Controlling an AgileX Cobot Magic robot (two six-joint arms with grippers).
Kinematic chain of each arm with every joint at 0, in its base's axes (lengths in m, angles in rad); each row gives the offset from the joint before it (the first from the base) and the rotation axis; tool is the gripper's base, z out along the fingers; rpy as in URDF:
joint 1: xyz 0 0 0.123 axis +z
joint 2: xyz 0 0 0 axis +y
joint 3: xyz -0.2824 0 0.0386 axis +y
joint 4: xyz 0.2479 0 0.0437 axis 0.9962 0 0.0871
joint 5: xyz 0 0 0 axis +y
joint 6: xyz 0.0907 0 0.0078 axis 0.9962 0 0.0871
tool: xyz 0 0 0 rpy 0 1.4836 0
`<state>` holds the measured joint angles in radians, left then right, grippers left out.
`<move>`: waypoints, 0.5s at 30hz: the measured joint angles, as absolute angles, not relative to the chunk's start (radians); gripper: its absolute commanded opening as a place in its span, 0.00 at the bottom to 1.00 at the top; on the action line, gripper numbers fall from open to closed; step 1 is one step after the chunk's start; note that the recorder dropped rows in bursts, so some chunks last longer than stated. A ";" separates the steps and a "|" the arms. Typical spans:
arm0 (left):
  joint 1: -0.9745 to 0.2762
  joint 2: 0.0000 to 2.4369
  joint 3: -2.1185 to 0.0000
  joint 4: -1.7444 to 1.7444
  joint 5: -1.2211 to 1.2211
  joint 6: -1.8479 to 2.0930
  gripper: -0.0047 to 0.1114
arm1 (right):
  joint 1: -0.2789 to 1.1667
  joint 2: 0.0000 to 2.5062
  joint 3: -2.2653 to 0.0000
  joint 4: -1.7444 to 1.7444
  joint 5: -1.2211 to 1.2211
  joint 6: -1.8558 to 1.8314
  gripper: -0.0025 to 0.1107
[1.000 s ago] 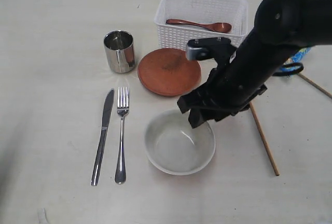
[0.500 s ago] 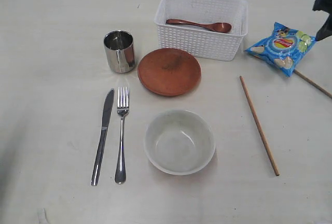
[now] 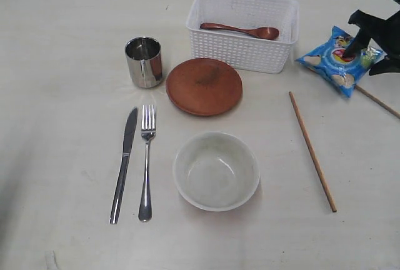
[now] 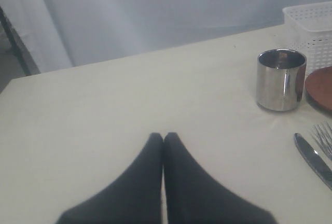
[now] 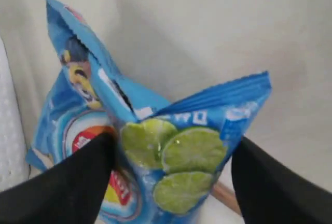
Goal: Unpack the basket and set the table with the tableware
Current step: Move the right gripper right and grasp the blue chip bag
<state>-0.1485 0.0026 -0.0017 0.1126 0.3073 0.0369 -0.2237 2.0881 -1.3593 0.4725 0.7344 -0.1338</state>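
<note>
The white basket (image 3: 240, 51) stands at the back of the table (image 3: 62, 95) with the wooden spoon (image 3: 240, 30) inside. Set out are the steel cup (image 3: 144, 62), brown plate (image 3: 204, 86), white bowl (image 3: 215, 170), knife (image 3: 125, 160) and fork (image 3: 146, 164). One chopstick (image 3: 312, 150) lies right of the bowl, and another (image 3: 381, 103) pokes out from under the blue chips bag (image 3: 325, 60). My right gripper (image 3: 367, 54) is open, its jaws straddling the bag (image 5: 176, 151). My left gripper (image 4: 164, 137) is shut and empty, well above bare table left of the cup (image 4: 281, 80).
The chips bag lies right of the basket, near the table's right edge. In the left wrist view the knife (image 4: 314, 159), fork tines (image 4: 326, 133), plate edge (image 4: 320, 89) and basket corner (image 4: 311, 27) sit at the frame's right side.
My right arm has left the bowl's rim, swung out to the right edge, and come back in over the chips bag. The tableware has not moved.
</note>
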 measured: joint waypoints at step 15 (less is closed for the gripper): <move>-0.149 0.003 -0.002 0.113 0.307 0.037 0.04 | -0.224 1.971 -1.376 0.477 0.829 -0.203 0.03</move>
<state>-0.1485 0.0026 -0.0017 0.1126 0.3073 0.0369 -0.2237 1.9713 -1.3759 0.4770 0.8294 -0.2026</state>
